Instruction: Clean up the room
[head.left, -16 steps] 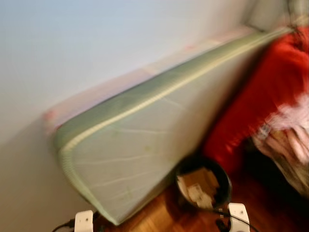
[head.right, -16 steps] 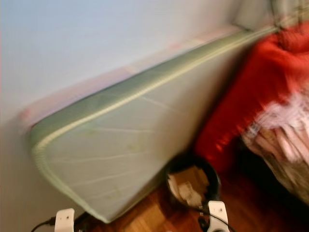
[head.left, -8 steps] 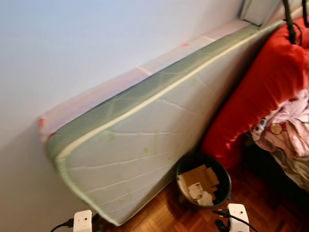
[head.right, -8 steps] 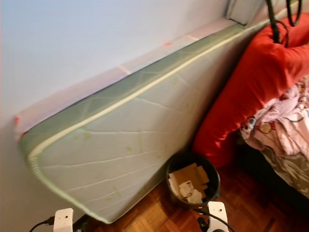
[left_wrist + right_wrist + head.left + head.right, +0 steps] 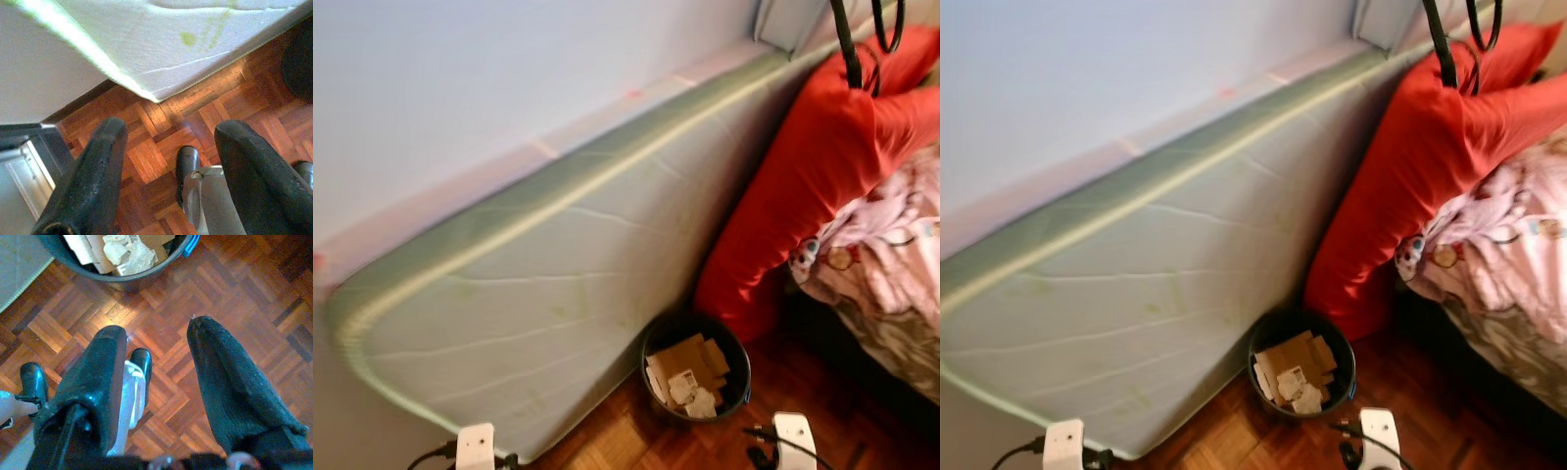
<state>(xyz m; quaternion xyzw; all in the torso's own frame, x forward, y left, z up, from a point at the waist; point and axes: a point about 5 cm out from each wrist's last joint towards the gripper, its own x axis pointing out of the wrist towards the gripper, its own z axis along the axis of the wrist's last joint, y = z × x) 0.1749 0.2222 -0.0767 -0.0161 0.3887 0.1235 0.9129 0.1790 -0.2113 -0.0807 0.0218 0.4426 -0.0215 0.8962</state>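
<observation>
While both arms hang low over the parquet floor (image 5: 73,308), the left claw (image 5: 166,147) stands with its two black fingers spread wide and nothing between them, and the right claw (image 5: 156,362) is likewise parted and empty. Seen through the left claw's gap are one corner of the mattress (image 5: 558,284), a dark strip where wall meets floor, and part of the robot's own leg and foot. Through the right claw's gap one of the robot's dark feet appears on the wood, and just beyond the fingertips sits one round black waste bin (image 5: 117,279), its far side cut off, holding torn cardboard and crumpled paper (image 5: 124,254); a blue edge shows at its rim.

From the head cameras the same bin (image 5: 695,367) stands on the floor, close against the lower edge of the one pale green mattress, which leans on its long side against the light wall (image 5: 460,78). One large red cushion (image 5: 803,186) stands upright beside the mattress, its foot just behind the bin. To the right lies one bed (image 5: 1508,352), cut off at the frame's edge, with a heap of pink patterned bedding (image 5: 1498,255) on it. Two white blocks with cables, one per wrist, poke up at the bottom edge. A black cable hangs across the cushion's top; the scene is slightly blurred.
</observation>
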